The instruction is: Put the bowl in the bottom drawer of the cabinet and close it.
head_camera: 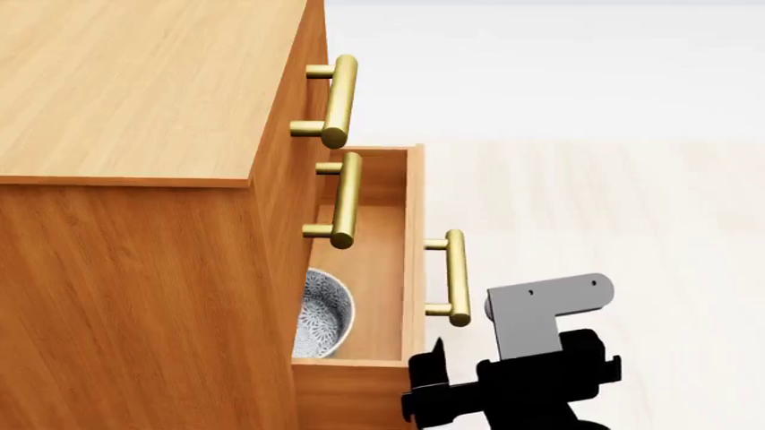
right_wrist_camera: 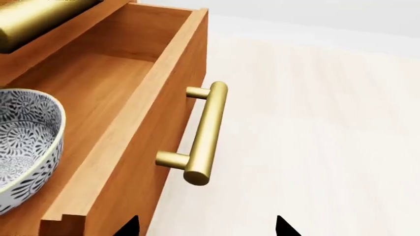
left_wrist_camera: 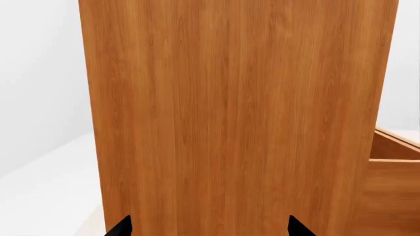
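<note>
Bowl (head_camera: 322, 313) is sitting inside the bottom drawer (head_camera: 413, 233), near the drawer's close end, partly hidden in the head view under the overhang of the cabinet (head_camera: 143, 269). In the right wrist view it is resting upright on the drawer floor, apart from the front panel. Placement part of the task looks done; the drawer is standing pulled well out, so closing is what remains.

Right gripper (right_wrist_camera: 204, 227) is hanging just outside the drawer front, below the near end of the brass handle (right_wrist_camera: 203, 132). Only the two dark fingertips are showing at the frame edge, with a clear gap between them and nothing in it: jaws spread, holding nothing. My reading: it is standing on the outer side of the front panel because that is the face to push on to shut the drawer. It is not touching handle or panel as far as I can tell.

Left gripper (left_wrist_camera: 206, 228) is facing the plain side wall of the cabinet, tips wide apart, empty. Seems parked out of the drawer's path, taking no part.

Two upper drawers are sitting shut, handles (head_camera: 339, 100) stacked above the open one.

Risk, as a guess: a push landing off-centre near the drawer's end could skew it.
</note>
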